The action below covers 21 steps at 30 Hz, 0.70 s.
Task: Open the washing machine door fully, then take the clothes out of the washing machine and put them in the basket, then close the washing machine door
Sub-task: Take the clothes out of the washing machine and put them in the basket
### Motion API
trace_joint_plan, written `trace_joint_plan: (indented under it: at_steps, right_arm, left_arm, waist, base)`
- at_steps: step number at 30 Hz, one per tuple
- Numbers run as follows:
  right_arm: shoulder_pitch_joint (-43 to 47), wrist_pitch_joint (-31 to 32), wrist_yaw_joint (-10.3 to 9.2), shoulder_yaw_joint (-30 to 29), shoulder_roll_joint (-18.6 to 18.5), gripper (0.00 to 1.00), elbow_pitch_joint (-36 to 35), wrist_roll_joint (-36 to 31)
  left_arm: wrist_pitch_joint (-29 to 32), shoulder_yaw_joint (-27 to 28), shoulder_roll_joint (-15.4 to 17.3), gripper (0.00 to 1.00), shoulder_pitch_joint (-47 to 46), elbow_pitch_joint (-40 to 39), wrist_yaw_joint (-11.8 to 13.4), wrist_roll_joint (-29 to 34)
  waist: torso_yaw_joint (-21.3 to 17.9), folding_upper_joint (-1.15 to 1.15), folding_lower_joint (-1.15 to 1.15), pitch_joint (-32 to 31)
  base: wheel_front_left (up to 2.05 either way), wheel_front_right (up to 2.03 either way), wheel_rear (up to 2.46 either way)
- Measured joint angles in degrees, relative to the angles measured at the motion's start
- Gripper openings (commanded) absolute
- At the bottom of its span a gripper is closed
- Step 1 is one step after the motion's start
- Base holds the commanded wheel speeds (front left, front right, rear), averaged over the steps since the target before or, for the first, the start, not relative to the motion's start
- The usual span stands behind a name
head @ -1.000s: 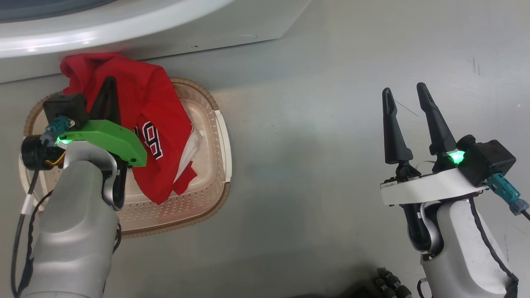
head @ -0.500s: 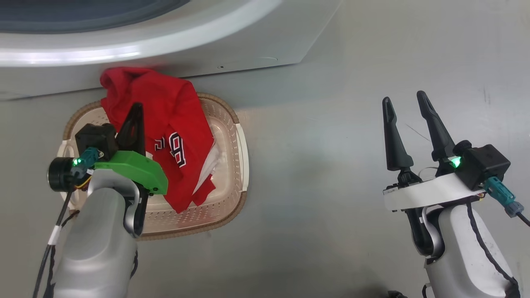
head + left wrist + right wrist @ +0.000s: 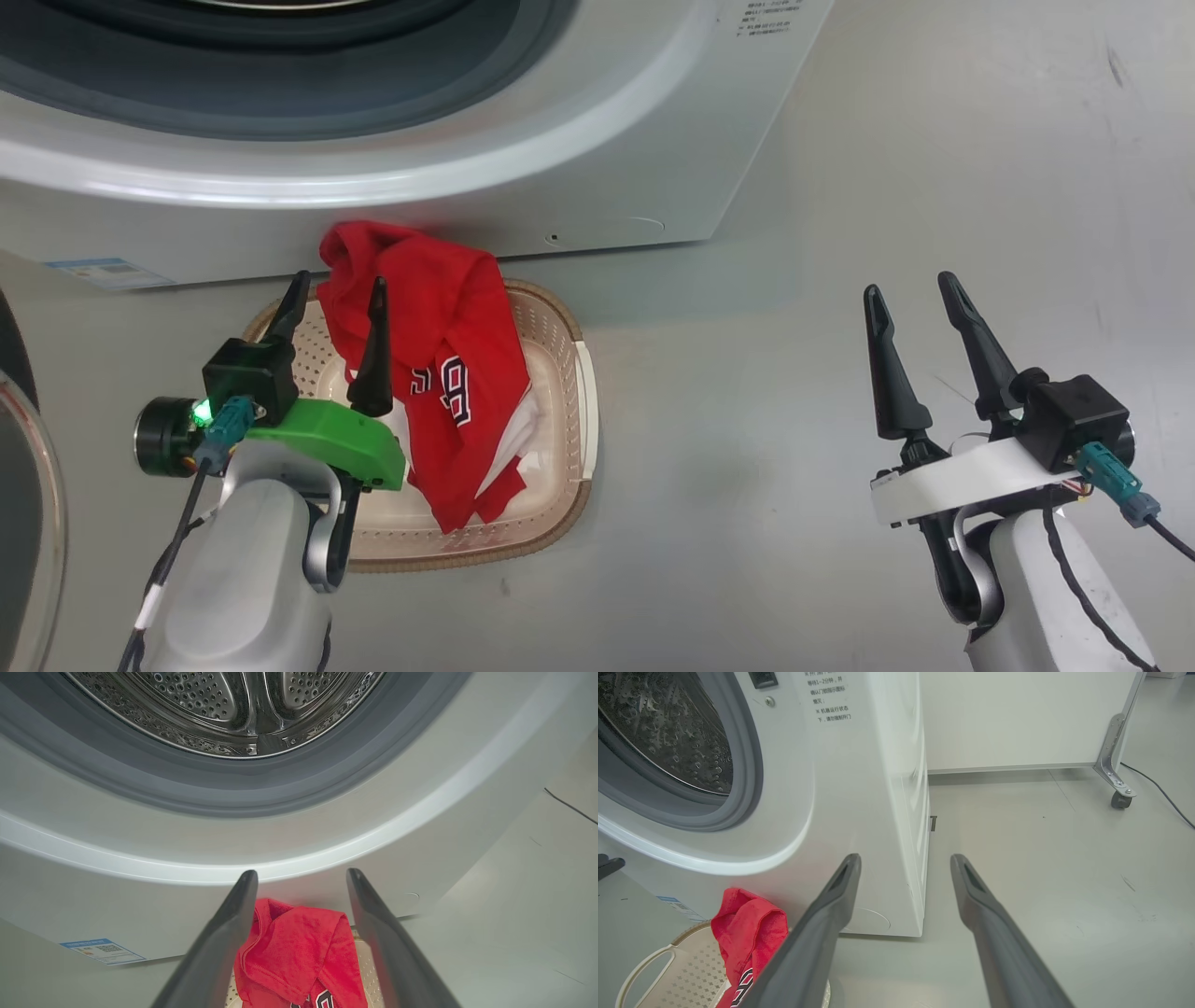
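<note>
The basket [image 3: 420,541] sits on the grey floor [image 3: 794,373], directly in front of the washing machine [image 3: 607,140], with its far rim close under the white front panel. The red jersey [image 3: 448,317] lies in this basket: its lower part, with the white-and-black lettering and white trim, rests inside against the perforated wall. Its upper part is bunched up over the basket's far rim, next to the machine.

The left tool [image 3: 339,280] hangs over the basket's left half with its two dark fingers spread wide and nothing pinched between them. In the left wrist view the left tool [image 3: 301,872] frames the jersey [image 3: 294,947], which lies lower down between the fingers. Whether either finger brushes the cloth cannot be told.

The right tool [image 3: 908,285] is well to the right of the basket, over bare floor, also spread and empty. In its own wrist view, the right tool [image 3: 905,857] points past the machine's front corner [image 3: 859,788], with the basket [image 3: 682,970] and jersey [image 3: 747,933] at lower left.

Beyond the basket the machine's mouth stands uncovered, showing the grey gasket [image 3: 233,788] and the perforated steel drum [image 3: 233,700]. A small blue label [image 3: 107,273] is stuck low on the front, left of the basket. The washing machine door [image 3: 23,504] shows at the head view's left edge, left of the basket, swung away from the opening.
</note>
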Motion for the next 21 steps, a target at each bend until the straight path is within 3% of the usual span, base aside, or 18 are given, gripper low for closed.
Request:
trace_joint_plan:
  at_steps: [21]
  right_arm:
    - [5.95, 0.01, 0.01, 0.96, 0.18, 1.0, 1.4, -1.49]
  left_arm:
    - [0.0, -1.56, 0.04, 1.0, 13.67, -7.98, 1.75, 2.52]
  waist:
    - [0.87, 0.0, 0.0, -15.74]
  base:
    - [0.0, 0.0, 0.0]
